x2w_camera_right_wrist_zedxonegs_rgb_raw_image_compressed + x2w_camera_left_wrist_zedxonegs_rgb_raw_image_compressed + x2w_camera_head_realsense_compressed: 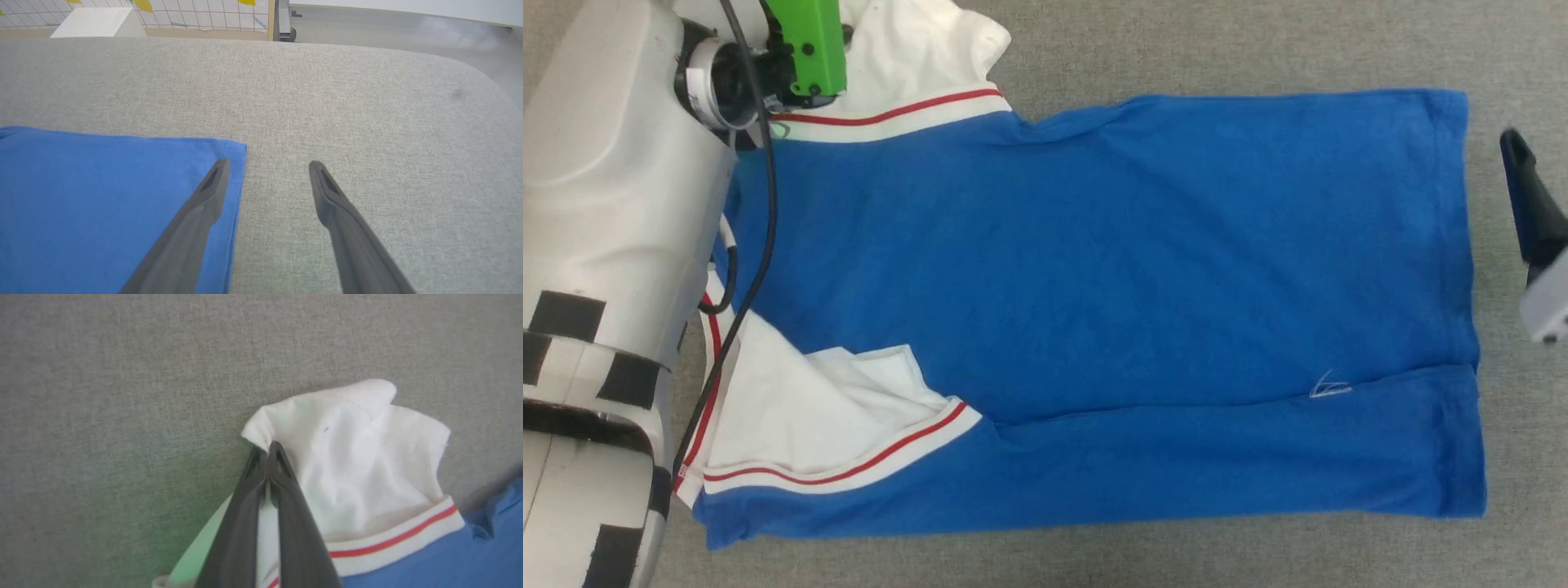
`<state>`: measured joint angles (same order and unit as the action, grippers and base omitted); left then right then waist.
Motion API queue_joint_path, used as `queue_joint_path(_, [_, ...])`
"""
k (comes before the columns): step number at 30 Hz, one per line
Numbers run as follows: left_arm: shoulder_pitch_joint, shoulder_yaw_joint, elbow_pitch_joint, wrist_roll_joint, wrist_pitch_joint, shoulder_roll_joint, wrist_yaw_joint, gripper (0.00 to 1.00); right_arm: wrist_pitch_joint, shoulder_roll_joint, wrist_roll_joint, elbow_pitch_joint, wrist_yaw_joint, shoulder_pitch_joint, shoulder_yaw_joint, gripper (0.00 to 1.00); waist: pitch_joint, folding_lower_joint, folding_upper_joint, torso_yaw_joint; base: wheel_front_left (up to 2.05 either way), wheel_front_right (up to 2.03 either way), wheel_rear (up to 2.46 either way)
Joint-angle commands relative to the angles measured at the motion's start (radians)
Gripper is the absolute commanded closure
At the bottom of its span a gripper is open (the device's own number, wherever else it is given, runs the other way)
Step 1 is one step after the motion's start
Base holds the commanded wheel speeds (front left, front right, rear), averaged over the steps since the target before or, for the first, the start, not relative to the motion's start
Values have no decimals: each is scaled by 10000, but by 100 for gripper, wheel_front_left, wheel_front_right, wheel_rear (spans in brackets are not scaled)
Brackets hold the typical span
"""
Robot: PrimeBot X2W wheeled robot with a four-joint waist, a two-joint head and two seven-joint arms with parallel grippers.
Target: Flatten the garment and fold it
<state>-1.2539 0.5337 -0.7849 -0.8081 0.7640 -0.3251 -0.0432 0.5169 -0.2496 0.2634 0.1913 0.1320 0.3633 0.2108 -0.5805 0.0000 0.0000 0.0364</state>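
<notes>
Fabric surface [347,102] beneath garment [102,204]

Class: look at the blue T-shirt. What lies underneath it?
The T-shirt lies spread on a grey fabric surface, which shows past its edges. Anything directly beneath the cloth is covered, and the pale left arm hides its collar end.

In the head view, bare grey surface [1258,41] is left open at 12 and 6 o'clock of the garment [1094,286]. The 9 o'clock side is blocked by the pale left arm [605,204] and its cable [768,204]; 3 o'clock is partly taken by the right gripper [267,165].
</notes>
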Motion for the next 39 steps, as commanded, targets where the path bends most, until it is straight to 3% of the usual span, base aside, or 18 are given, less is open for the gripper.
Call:
queue_joint_path(1, [255,30,60,-116,-22,31,-43,100,556,-182,-47,-48,-13,494,-160,0,102,0,0,37,0,0,0])
queue_joint_path(6, [214,-80,418,-154,-42,-153,121,100,2993,-767,-170,-594,-13,1934,-1086,0,120,0,0,55,0,0,0])
queue_joint_path(13, [243,-92,984,-153,4,-285,307,100,5966,-1112,-321,-1878,-13,3591,-2345,0,-88,0,0,-130,0,0,0])
queue_joint_path(24, [499,-115,1627,-240,39,-409,528,100,7664,-1392,-224,-2822,-13,4270,-3454,0,-303,0,0,-294,0,0,0])
queue_joint_path(25, [523,-113,1669,-247,37,-421,535,100,7717,-1412,-194,-2841,-13,4274,-3490,70,-309,0,0,-294,0,0,0])
queue_joint_path(26, [538,-117,1701,-257,32,-428,539,100,7704,-1423,-165,-2832,-13,4284,-3499,100,-313,0,0,-294,0,0,0])
queue_joint_path(39, [1123,-451,2350,-573,-670,-801,186,100,6421,-1291,135,-2937,-13,3928,-3031,100,699,0,0,-249,0,0,0])
